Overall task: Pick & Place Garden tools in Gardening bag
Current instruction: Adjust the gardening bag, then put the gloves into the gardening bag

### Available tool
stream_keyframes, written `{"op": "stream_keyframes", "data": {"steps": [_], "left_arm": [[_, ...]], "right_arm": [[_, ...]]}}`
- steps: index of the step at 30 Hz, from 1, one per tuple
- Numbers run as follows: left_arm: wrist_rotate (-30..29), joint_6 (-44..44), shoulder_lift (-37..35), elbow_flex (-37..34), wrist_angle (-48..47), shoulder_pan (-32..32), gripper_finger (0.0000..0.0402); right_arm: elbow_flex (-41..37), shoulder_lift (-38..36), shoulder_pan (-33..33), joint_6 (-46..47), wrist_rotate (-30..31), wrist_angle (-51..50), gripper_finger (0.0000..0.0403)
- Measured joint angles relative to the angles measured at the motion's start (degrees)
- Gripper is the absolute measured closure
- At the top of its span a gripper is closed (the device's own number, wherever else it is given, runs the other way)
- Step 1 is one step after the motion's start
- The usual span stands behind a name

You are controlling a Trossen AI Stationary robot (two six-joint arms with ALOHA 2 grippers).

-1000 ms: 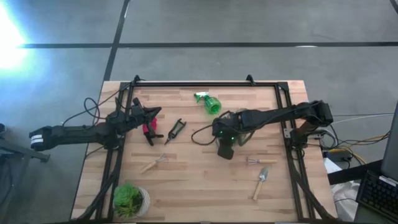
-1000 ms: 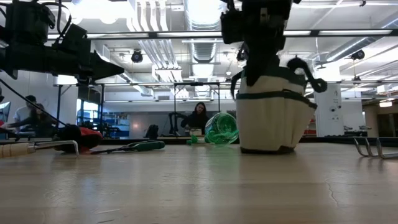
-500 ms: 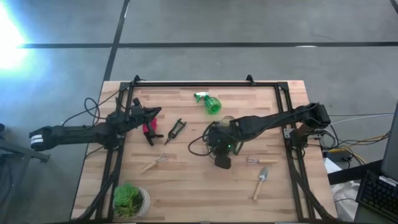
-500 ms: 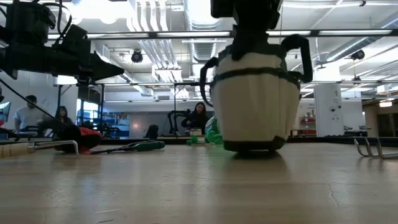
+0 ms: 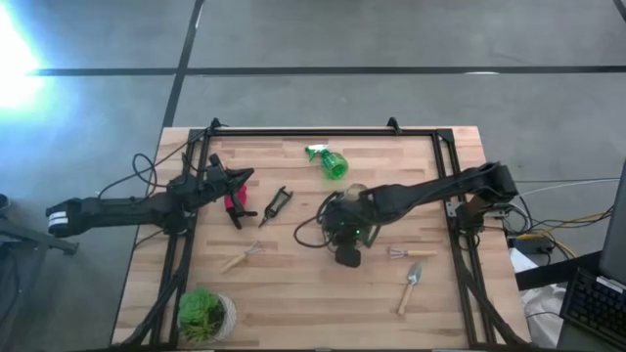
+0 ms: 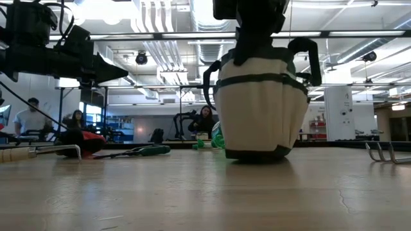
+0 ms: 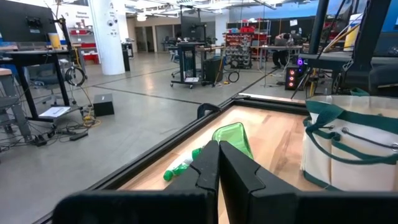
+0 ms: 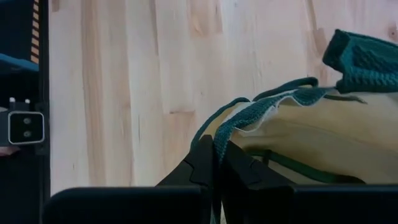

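The gardening bag [image 6: 260, 106], beige with dark green trim, stands upright mid-table under my right gripper [image 8: 216, 163], which is shut on its rim. In the high view that gripper [image 5: 335, 223] hides most of the bag. My left gripper [image 7: 219, 167] is shut and holds nothing, pointing level above the table's left part beside the red-handled tool [image 5: 235, 203]. The black pruners [image 5: 277, 203], green spray bottle [image 5: 329, 162], a wooden-handled fork [image 5: 242, 257], a rake [image 5: 401, 253] and a trowel [image 5: 410, 287] all lie flat on the table. My right gripper pinches the bag's dark green rim trim [image 8: 231, 129] between its two fingers. They come from above, slanting down. The bag hangs upright below them. Its bottom [image 6: 257, 154] is at the tabletop, and I cannot tell whether it touches.
A leafy plant in a pale pot [image 5: 203, 313] stands at the near left corner. A black frame [image 5: 323, 131] runs around the table's edges. People sit in the room beyond the table. Bare wood lies between the bag and the near edge.
My right gripper, still shut on the rim, has moved toward the table's left and near edges and rolled a little. The bag has come along with it, staying upright and turning about somewhat. It now stands in front of the spray bottle in the low view.
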Motion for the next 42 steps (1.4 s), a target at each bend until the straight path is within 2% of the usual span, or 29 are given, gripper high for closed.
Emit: {"op": "stream_keyframes", "data": {"steps": [26, 42], "left_arm": [[0.0, 0.0, 0.0, 0.0, 0.0, 0.0, 0.0387], [0.0, 0.0, 0.0, 0.0, 0.0, 0.0, 0.0387]], "right_arm": [[1.5, 1.1, 0.0, -3.5, 0.0, -0.6, 0.0392], [1.9, 0.0, 0.0, -4.1, -0.4, -2.2, 0.0285]]}}
